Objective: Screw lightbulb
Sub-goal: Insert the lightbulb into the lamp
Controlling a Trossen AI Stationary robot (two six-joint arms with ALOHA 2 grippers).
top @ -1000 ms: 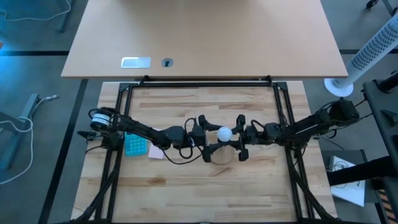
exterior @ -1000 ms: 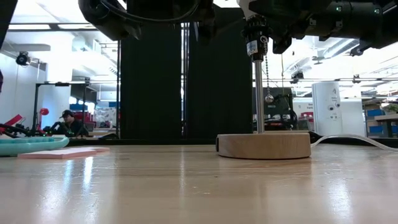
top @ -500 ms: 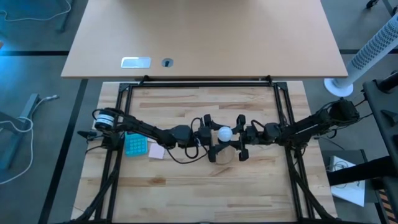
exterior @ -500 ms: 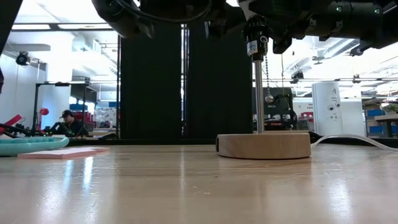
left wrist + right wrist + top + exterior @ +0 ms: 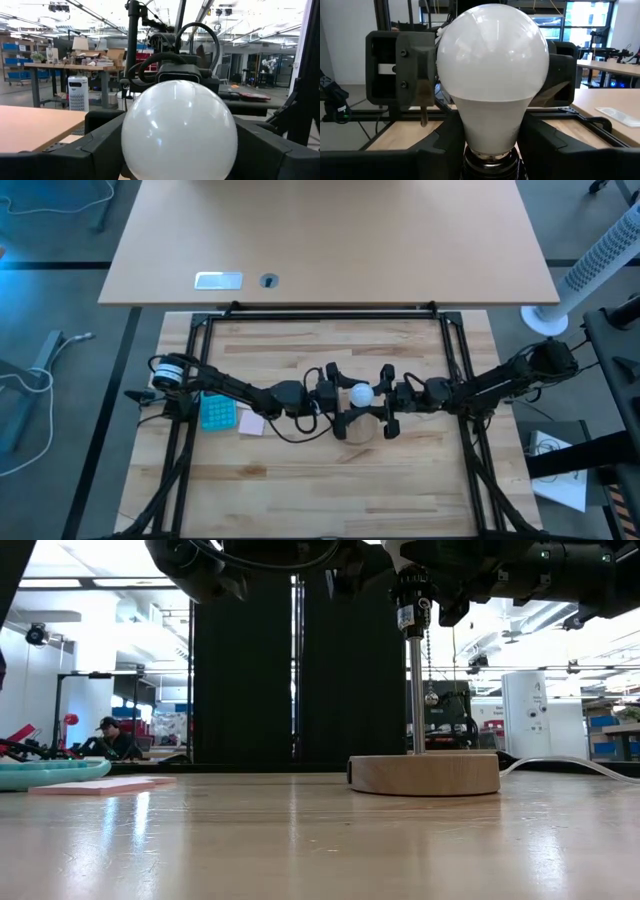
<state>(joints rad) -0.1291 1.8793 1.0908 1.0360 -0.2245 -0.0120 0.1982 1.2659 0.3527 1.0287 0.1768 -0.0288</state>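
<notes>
While both arms reach in from opposite sides and meet near the middle of the wooden table, the lightbulb sits between them, well above the tabletop. It stands upright with its narrow neck down in a black socket at the top of a thin metal stem. The stem rises from a round wooden lamp base resting flat on the table. A small ball on a pull chain hangs beside the stem.

The right gripper is clenched low on the lamp's head, its dark fingers pressed in at either side where the bulb's neck meets the socket.

The left gripper straddles the white globe from the opposite side, and the globe fills the space in front of its camera. Whether it squeezes the glass or stands just clear cannot be told.

Toward the table's left edge, beside the left arm, lie a teal tray and a pink pad next to it. A person sits far off in the room behind.
</notes>
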